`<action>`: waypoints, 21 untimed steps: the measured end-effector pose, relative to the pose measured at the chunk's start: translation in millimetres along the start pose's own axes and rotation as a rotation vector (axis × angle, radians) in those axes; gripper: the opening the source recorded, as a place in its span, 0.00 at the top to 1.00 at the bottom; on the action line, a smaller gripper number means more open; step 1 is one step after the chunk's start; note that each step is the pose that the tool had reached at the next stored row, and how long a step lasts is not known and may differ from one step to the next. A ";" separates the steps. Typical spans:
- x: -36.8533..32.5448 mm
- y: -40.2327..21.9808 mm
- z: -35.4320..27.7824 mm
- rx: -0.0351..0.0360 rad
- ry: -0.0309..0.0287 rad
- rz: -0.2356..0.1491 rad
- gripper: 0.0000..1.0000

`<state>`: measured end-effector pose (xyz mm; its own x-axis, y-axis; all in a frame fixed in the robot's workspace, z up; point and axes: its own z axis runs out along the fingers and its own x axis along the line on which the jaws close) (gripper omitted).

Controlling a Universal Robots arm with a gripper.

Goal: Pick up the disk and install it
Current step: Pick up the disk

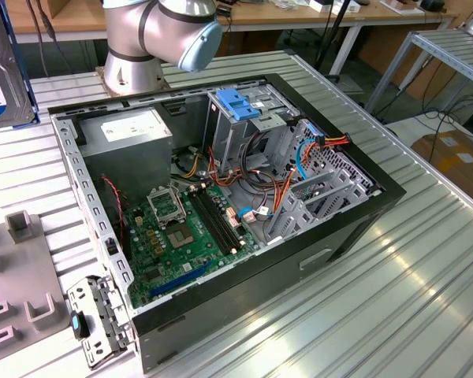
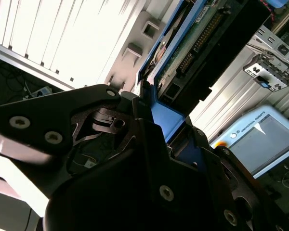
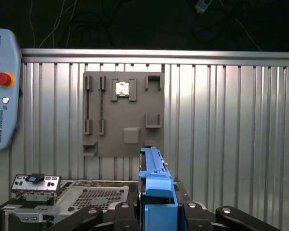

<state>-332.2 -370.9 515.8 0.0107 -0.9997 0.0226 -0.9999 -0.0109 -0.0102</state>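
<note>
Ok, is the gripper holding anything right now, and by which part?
The gripper is shut on the disk, a flat silver-metal hard drive, gripped at one end around its blue plastic side rail.

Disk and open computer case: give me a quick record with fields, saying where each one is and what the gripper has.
disk: held up at the exterior view's left edge, outside the case, not installed
gripper: shut on the disk, seen in both wrist views
computer case: open on the ribbed metal table, circuit board exposed
drive cage: inside the case, blue latch on top
grey holder plate: on the table, at the exterior view's left of the case
</note>
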 end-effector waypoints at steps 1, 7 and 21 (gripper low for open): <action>0.0 -1.4 0.2 0.0000 0.0000 0.000 0.63; 0.1 -8.2 1.3 0.0000 0.0000 0.000 0.63; 15.5 -16.4 4.1 0.0000 0.0000 0.000 0.63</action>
<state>-315.6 -386.4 512.2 0.0107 -0.9997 0.0227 -0.9999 -0.0110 -0.0102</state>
